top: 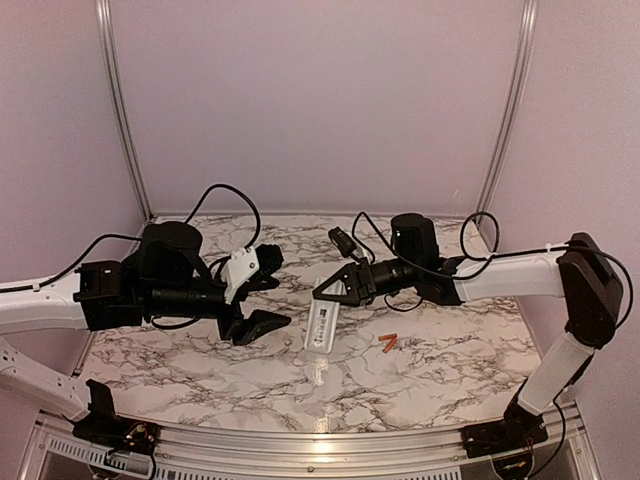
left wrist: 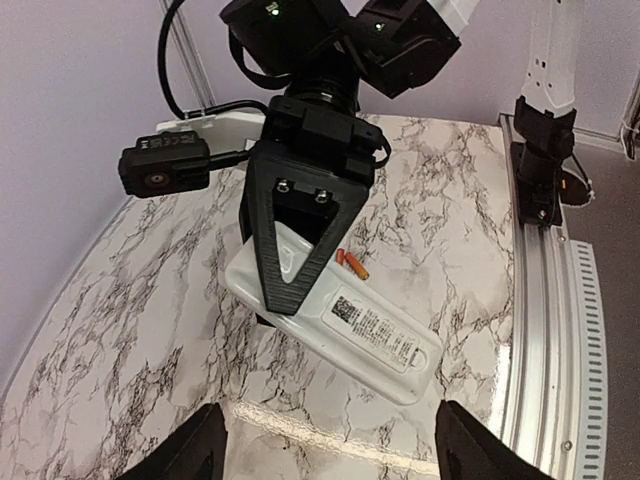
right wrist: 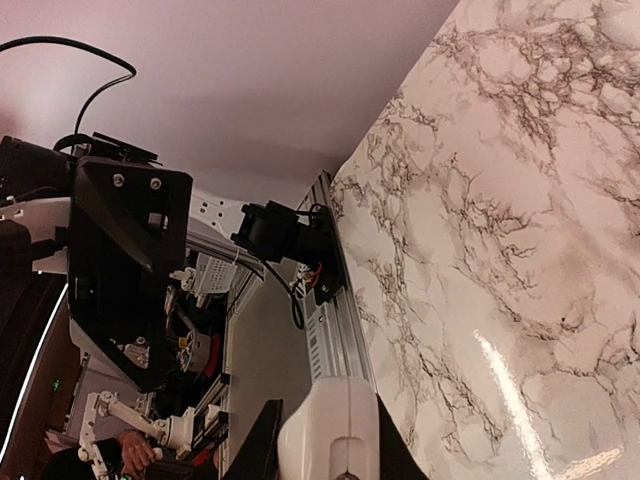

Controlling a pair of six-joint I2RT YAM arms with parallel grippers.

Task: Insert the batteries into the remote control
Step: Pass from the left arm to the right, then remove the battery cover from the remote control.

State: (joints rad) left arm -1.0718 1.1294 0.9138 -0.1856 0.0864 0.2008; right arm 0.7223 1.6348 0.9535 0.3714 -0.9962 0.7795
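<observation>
Your right gripper (top: pixel 333 296) is clamped on the remote (top: pixel 320 328), holding it above the table (top: pixel 200 370) with its labelled back toward the left gripper (top: pixel 268 290), probably for loading. The left jaws stand wide and empty. The 2 batteries (top: pixel 388 343) lie on the table nearby.

One white remote control (left wrist: pixel 370 330), one marble table (top: pixel 200 370) and two robot arms (top: pixel 40 305) are on show. The orange batteries (left wrist: pixel 351 264) number what looks like two, lying tight together and hard to separate from overhead.
</observation>
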